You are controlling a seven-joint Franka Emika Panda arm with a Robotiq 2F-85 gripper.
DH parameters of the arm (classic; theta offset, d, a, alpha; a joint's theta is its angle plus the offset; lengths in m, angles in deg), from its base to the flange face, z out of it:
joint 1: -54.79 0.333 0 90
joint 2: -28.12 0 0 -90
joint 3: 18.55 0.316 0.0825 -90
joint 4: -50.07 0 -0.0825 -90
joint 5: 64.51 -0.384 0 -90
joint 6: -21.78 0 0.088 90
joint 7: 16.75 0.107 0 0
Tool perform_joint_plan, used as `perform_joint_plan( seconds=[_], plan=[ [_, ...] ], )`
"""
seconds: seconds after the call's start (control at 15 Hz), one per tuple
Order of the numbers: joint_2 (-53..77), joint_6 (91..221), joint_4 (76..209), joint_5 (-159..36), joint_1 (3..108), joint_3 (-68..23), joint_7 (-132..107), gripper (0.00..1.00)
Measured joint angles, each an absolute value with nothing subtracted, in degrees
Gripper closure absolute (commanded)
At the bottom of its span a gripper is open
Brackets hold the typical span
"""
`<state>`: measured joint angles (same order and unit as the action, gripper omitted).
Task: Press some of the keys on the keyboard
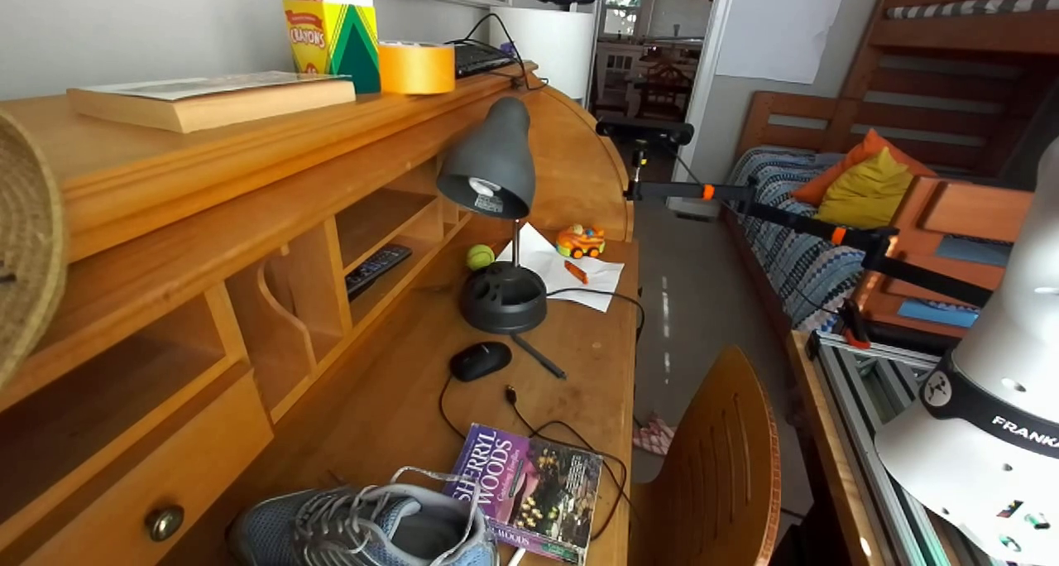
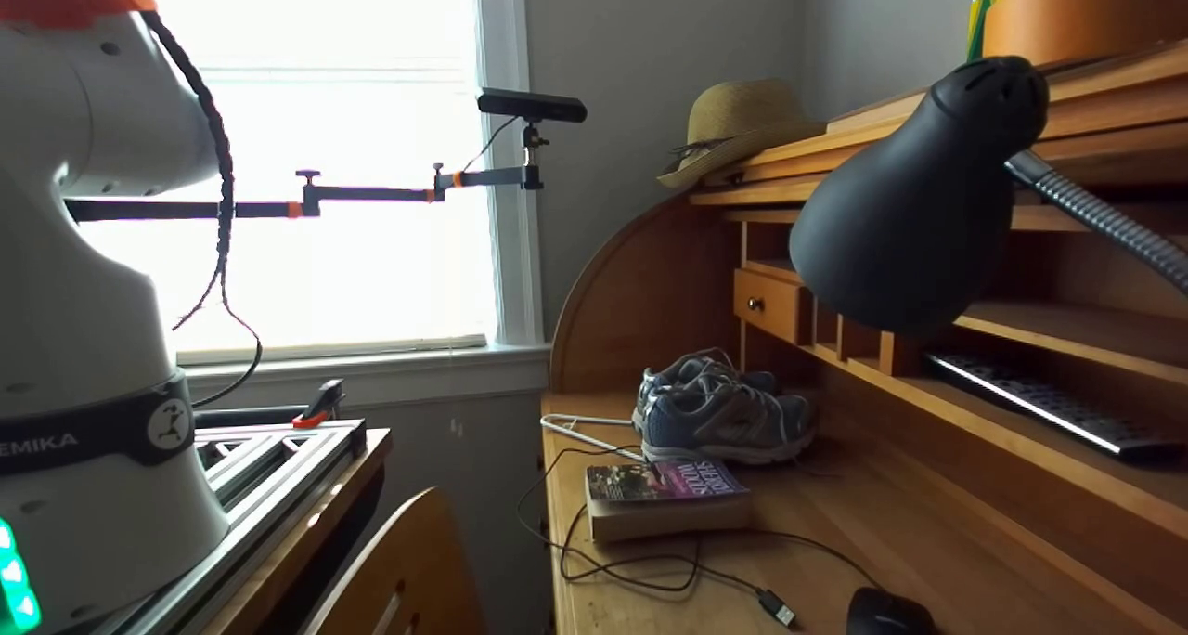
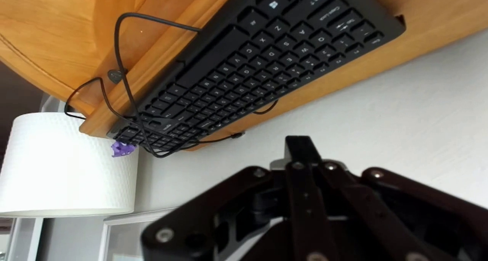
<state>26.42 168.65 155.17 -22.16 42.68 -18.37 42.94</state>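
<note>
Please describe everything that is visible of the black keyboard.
The long, black, seemingly plastic keyboard has dark keys with white legends. It lies keys upward on the brown wooden desk's high top, diagonal in the wrist view. A thin black cable loops across its far end. The dark jointed gripper appears clear of it.

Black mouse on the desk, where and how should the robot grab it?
Probably pinch the mouse midway along its two long sides, coming from above: in an exterior view it lies flat on the desk, low, rounded and longer than wide, its cord leaving one end.
</note>
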Motion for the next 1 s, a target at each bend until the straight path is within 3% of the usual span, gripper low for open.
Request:
perform_joint_plan(
  seconds=[1.0],
  plan=[
    [18.9,166.3,152.0,-27.6,49.2,-23.4,37.5,1.00]
  ],
)
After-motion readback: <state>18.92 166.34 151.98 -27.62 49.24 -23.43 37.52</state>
